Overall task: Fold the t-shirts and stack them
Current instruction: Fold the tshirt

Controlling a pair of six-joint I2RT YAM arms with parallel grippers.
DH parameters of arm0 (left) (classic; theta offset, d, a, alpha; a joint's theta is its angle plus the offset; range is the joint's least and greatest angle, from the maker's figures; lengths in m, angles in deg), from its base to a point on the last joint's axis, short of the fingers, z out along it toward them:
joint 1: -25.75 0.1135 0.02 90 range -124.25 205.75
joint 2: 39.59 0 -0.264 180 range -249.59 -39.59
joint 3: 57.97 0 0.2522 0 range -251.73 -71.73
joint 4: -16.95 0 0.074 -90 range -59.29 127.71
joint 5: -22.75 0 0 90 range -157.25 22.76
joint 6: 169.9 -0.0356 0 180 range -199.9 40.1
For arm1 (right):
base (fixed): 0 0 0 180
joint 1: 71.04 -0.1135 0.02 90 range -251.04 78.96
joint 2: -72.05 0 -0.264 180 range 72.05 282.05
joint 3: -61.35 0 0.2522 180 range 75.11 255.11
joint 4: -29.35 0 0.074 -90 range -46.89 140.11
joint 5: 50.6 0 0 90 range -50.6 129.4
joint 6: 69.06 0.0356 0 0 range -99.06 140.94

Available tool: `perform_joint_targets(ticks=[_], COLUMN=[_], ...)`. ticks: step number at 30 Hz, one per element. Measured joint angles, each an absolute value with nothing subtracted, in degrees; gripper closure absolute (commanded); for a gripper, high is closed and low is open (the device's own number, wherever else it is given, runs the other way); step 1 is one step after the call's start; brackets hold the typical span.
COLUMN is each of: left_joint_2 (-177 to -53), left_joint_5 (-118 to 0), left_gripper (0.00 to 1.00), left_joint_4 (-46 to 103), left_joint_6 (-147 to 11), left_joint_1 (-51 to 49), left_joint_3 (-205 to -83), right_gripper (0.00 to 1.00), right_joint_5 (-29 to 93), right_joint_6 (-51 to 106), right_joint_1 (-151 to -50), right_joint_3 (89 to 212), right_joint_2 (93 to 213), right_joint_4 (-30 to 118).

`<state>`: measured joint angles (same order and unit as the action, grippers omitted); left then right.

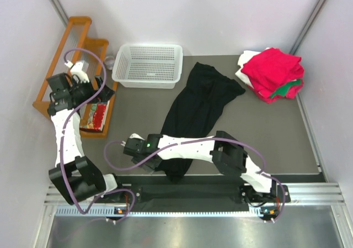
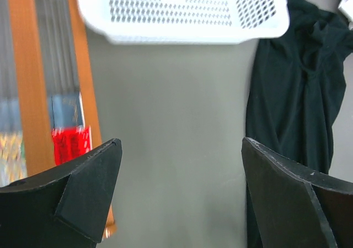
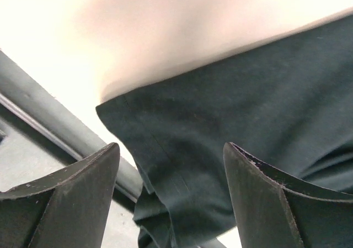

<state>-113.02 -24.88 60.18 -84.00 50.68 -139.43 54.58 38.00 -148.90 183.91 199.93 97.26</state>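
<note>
A large black t-shirt (image 1: 201, 107) lies stretched out from the table's back middle to its near edge. In the right wrist view its hem corner (image 3: 182, 165) hangs bunched over the front edge, below and between my fingers. My right gripper (image 3: 171, 146) is open above that corner and grips nothing; in the top view it sits at the shirt's near end (image 1: 154, 164). Folded t-shirts, red on top with green and white showing, are stacked at the back right (image 1: 273, 74). My left gripper (image 2: 181, 141) is open over bare table, left of the black shirt (image 2: 298, 93), by the rack (image 1: 103, 92).
A white perforated basket (image 1: 148, 64) stands at the back, its rim close ahead in the left wrist view (image 2: 182, 16). A wooden rack (image 1: 77, 66) with a red packet (image 2: 70, 143) runs along the left side. A metal rail (image 1: 193, 195) borders the table's near edge.
</note>
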Motion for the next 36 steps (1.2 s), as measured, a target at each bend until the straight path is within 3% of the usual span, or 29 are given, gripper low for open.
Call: perform_joint_targets(ticks=[6, 9, 12, 16, 18, 36], left_joint_2=[-116.3, -117.2, -117.6, -117.6, -117.6, -116.9], left_joint_5=[-27.2, -28.2, -29.4, -30.2, -30.7, -33.4], left_gripper=[0.06, 0.06, 0.06, 0.06, 0.06, 0.05], left_joint_4=[59.3, 59.0, 59.0, 59.0, 59.0, 59.0], left_joint_6=[-82.0, -81.5, -81.5, -81.8, -82.2, -84.4], left_joint_1=[45.4, 44.3, 43.5, 42.7, 42.5, 39.8], left_joint_3=[-146.5, -147.2, -147.1, -147.1, -147.0, -144.4], right_gripper=[0.27, 0.35, 0.49, 0.79, 0.85, 0.83], right_joint_5=[54.2, 54.1, 54.1, 53.5, 53.2, 50.2], right_joint_6=[37.0, 36.3, 35.9, 35.9, 35.6, 34.8], right_joint_1=[-149.5, -149.6, -149.7, -149.7, -149.8, -146.9], right_joint_3=[184.9, 186.0, 186.3, 187.6, 188.6, 204.6], right_joint_2=[203.9, 204.2, 204.7, 205.7, 206.4, 215.3], right_joint_4=[97.7, 97.9, 98.0, 98.0, 98.2, 100.0])
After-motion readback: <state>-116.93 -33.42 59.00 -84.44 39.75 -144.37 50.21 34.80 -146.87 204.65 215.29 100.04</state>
